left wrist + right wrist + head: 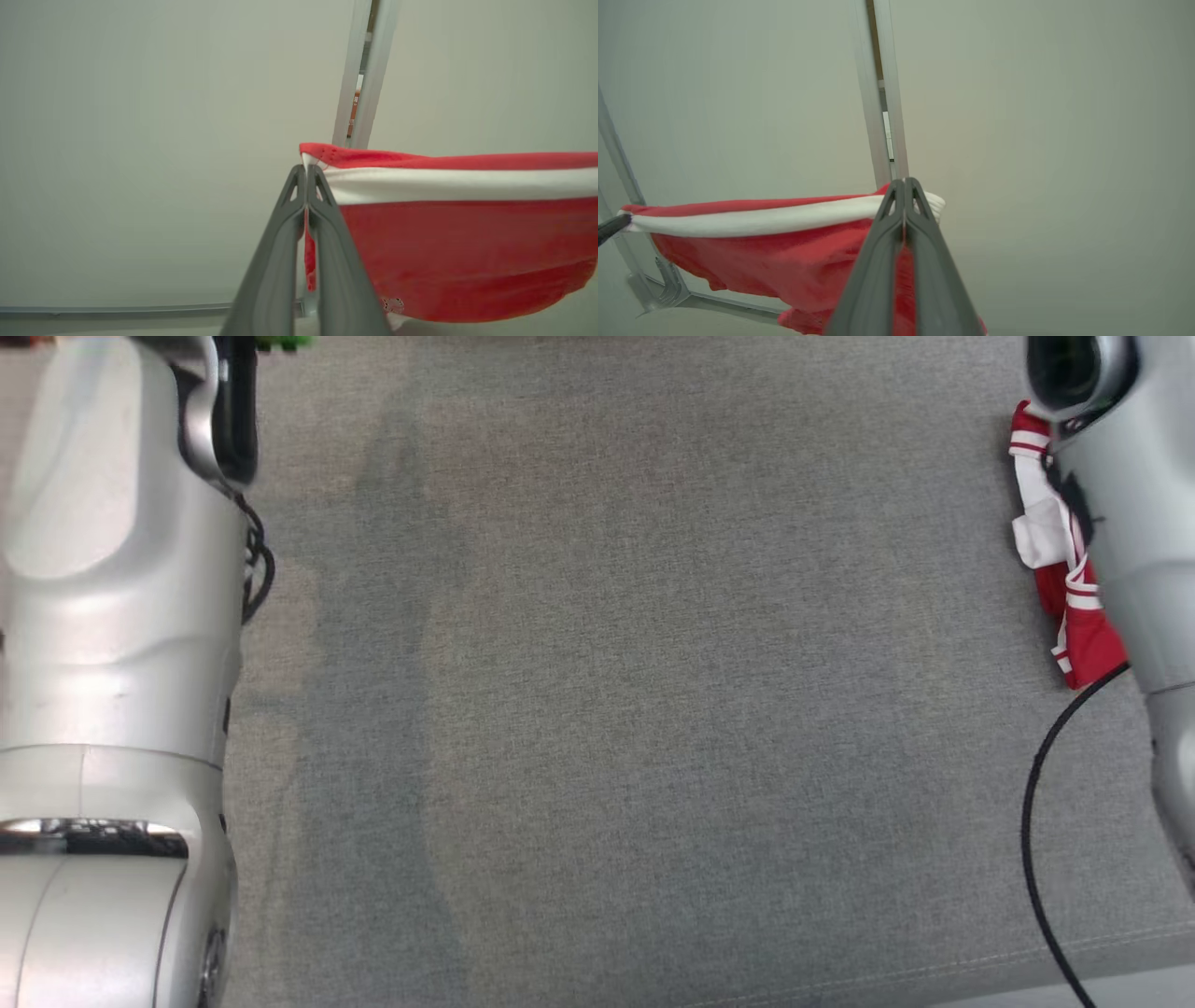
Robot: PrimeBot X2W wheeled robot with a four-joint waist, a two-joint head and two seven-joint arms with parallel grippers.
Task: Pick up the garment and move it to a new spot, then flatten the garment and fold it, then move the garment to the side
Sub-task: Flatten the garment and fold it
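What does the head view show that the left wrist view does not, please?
The head view gives the grey cushion, the left forearm, the right forearm and a black cable. The left wrist view gives the left claw shut on a corner of the garment, with a metal post behind. Both show red and white fabric; the bunched cloth beside the right forearm is not that garment.

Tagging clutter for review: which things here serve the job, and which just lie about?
Job: garment, left gripper, right gripper, grey surface.
Lying about: green thing, black cable, metal frame.
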